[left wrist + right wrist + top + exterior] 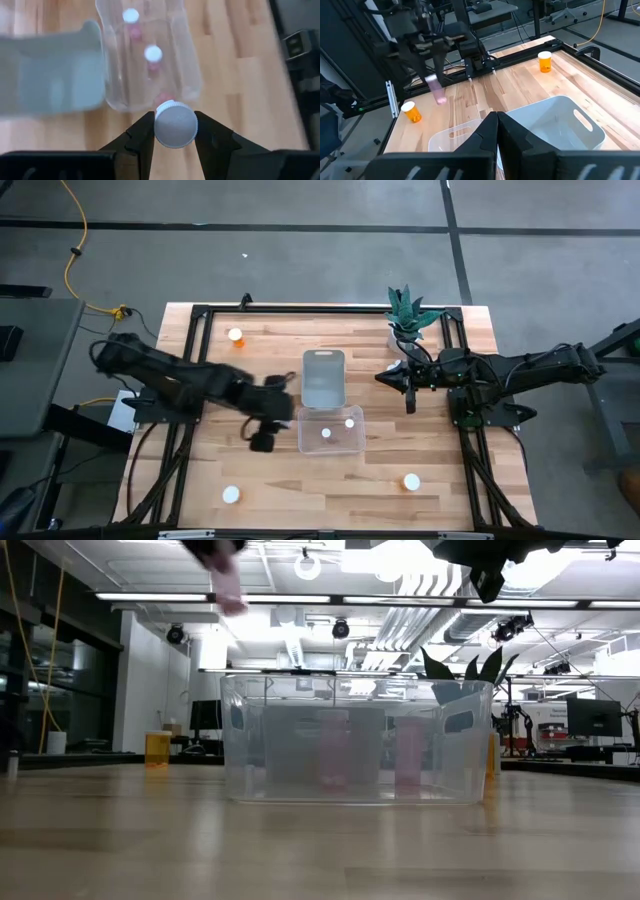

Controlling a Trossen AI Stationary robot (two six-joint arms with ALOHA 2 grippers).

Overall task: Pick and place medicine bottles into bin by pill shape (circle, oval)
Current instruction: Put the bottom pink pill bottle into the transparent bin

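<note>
Two bins mid-table: clear bin point(331, 430) with two white-capped bottles point(326, 433) already inside, standing upright, and a grey-white bin point(323, 377) butted up against its far end. Left gripper point(174, 131) clamped on another bottle point(175, 124), fingers point(141, 136) squeezed against both sides of the white cap. Held in the air just off the clear bin's left side, near the short end, not over the opening. From table level, pinkish bottle body point(229, 585) hanging high above the clear bin's left edge.

Right gripper point(411, 393) parked to the right of the grey-white bin, raised above the table, fingers point(490, 131) pressed together with nothing between them.

Four more bottles loose on the wood around the clear bin: one point(235, 335) toward the far left corner, one point(231, 494) near left, one point(411, 481) near right. Potted plant point(408, 315) off beyond the grey-white bin to the right.
</note>
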